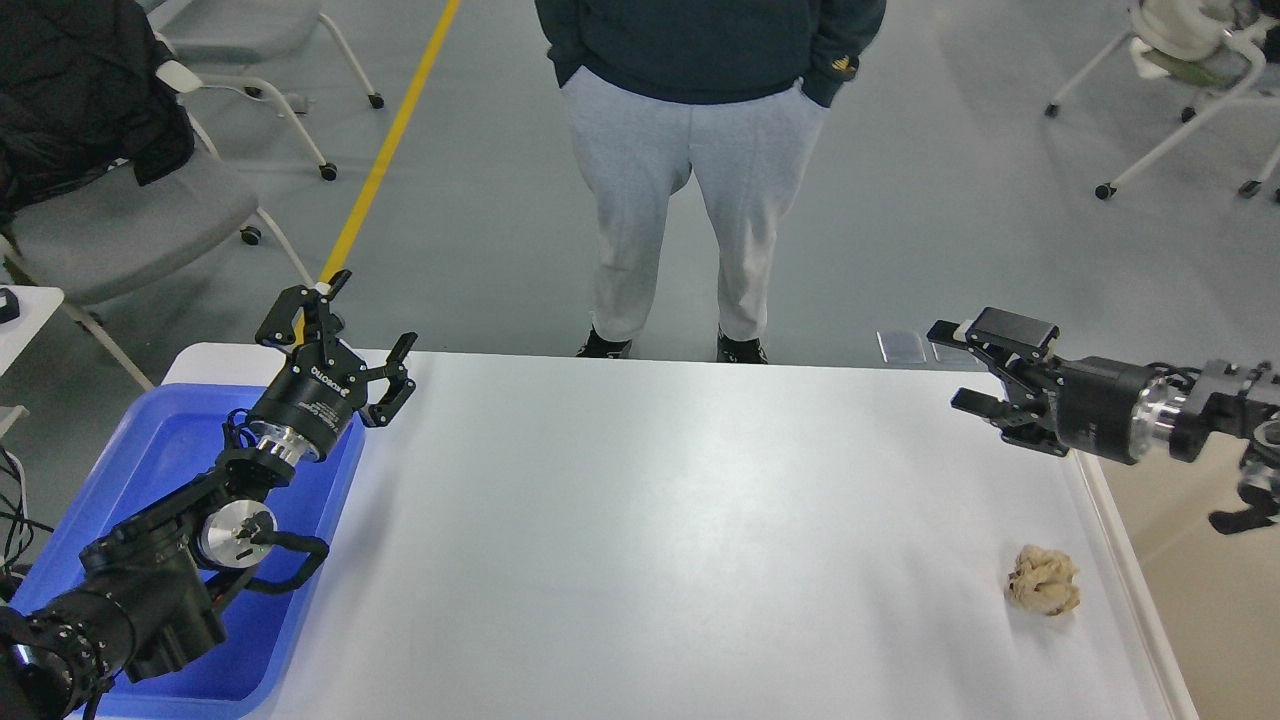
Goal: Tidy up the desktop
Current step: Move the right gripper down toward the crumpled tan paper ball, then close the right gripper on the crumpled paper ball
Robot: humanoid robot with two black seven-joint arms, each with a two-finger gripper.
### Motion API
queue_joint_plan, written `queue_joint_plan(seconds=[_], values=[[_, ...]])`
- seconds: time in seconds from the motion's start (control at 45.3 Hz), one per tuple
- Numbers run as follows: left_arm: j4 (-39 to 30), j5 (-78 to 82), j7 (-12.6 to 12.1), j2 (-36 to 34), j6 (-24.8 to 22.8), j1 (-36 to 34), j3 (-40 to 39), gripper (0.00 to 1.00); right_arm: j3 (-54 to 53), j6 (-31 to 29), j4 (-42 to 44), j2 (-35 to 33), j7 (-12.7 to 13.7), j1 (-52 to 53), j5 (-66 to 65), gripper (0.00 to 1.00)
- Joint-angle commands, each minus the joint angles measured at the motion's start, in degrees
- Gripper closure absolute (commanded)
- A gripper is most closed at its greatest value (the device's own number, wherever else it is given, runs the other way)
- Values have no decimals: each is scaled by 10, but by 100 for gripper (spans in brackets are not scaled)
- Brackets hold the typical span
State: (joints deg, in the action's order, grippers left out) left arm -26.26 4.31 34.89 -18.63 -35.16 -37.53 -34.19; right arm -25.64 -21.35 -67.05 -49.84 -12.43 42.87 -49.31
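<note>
The white desktop (640,520) fills the middle of the head view. A crumpled beige paper ball (1043,580) lies on it near the right edge. My right gripper (955,365) is open and empty, pointing left above the desktop's far right corner, well beyond the paper ball. My left gripper (345,320) is open and empty above the desktop's far left corner, over the far end of the blue tray (150,460).
A beige bin (1215,600) stands just off the desktop's right edge. A person (700,170) stands close behind the far edge. Wheeled chairs stand at the back left and back right. A small clear piece (903,346) lies past the far right corner.
</note>
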Motion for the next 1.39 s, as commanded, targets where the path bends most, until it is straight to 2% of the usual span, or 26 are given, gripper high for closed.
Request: queue_joint_plan(seconds=[0.0, 0.132, 0.265, 0.529, 0.684, 0.926, 1.368], values=[[0, 0, 0, 0, 0, 0, 0, 0, 63, 3, -37, -58, -1, 13, -195, 0], [0, 0, 0, 0, 0, 0, 0, 0, 97, 24, -38, -62, -7, 12, -262, 0], [1, 0, 0, 0, 0, 0, 0, 0, 156, 82, -33, -58, -7, 13, -309, 0], [0, 0, 0, 0, 0, 0, 0, 0, 223, 175, -15, -37, -7, 11, -314, 0], [0, 0, 0, 0, 0, 0, 0, 0, 256, 220, 28, -14, -7, 13, -315, 0], [0, -1, 0, 0, 0, 0, 0, 0, 285, 238, 46, -4, -8, 11, -316, 0], [0, 0, 0, 0, 0, 0, 0, 0, 305, 262, 137, 57, -15, -12, -305, 0]])
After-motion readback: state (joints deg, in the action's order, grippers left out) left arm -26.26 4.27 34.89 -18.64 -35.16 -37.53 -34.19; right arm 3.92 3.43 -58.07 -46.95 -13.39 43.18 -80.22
